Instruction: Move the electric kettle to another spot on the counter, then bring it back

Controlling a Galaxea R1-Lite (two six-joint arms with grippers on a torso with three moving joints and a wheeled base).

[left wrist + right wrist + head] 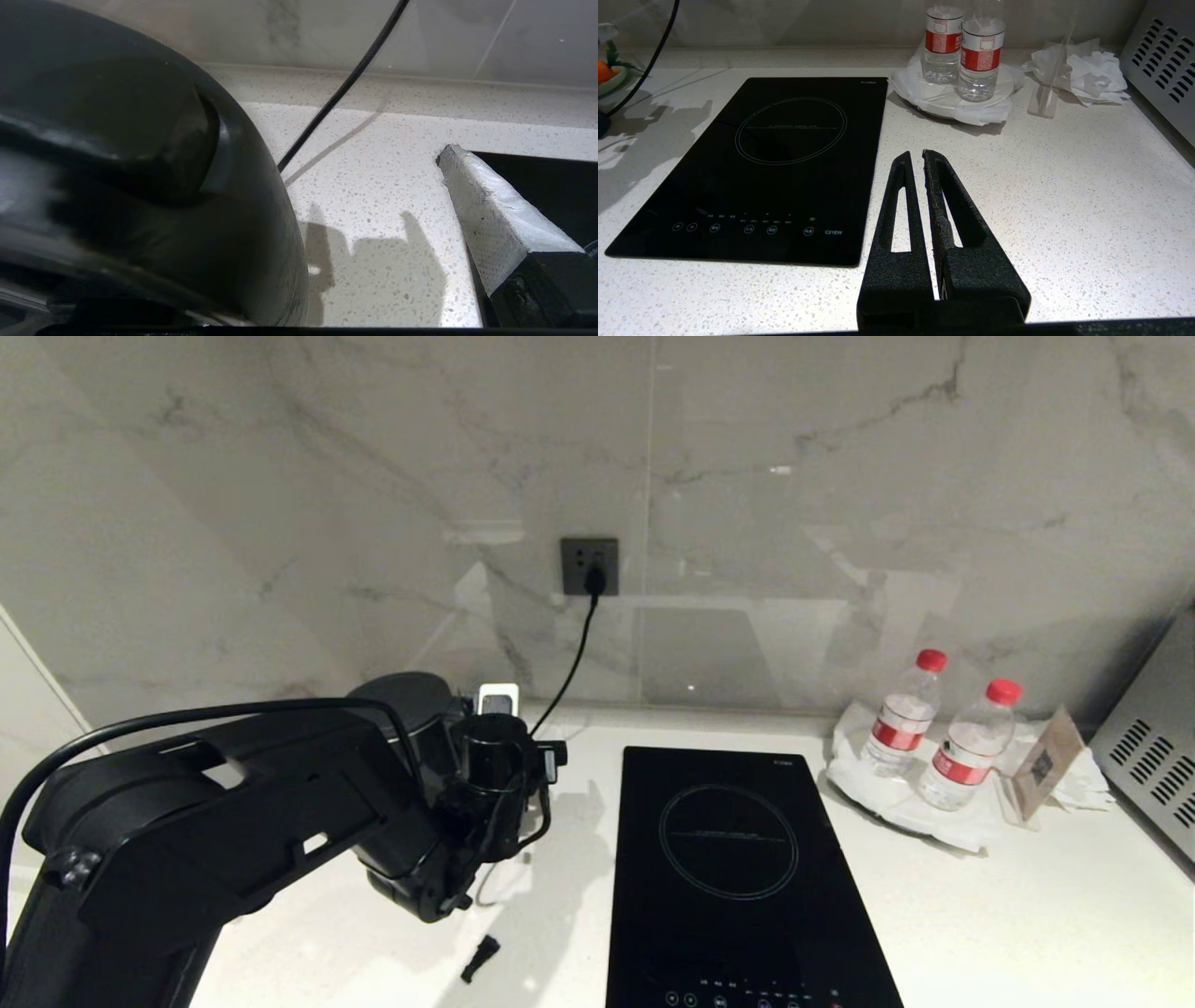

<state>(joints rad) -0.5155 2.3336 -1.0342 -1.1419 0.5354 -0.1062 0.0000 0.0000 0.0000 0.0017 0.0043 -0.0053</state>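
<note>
Left claw (551, 761) stands wide open beside the electric kettle (411, 709), holding nothing; in the left wrist view the kettle's glossy wall fills one side and only one padded finger (490, 219) shows on the other. I see the kettle standing at the back of the table (1027, 915), near the wall, left of the hob (738, 877). My worry: the power cord (574, 653) runs close by, so a careless swing could snag it or nudge the kettle over. Right claw (920, 156) sits closed, parked over the table.
</note>
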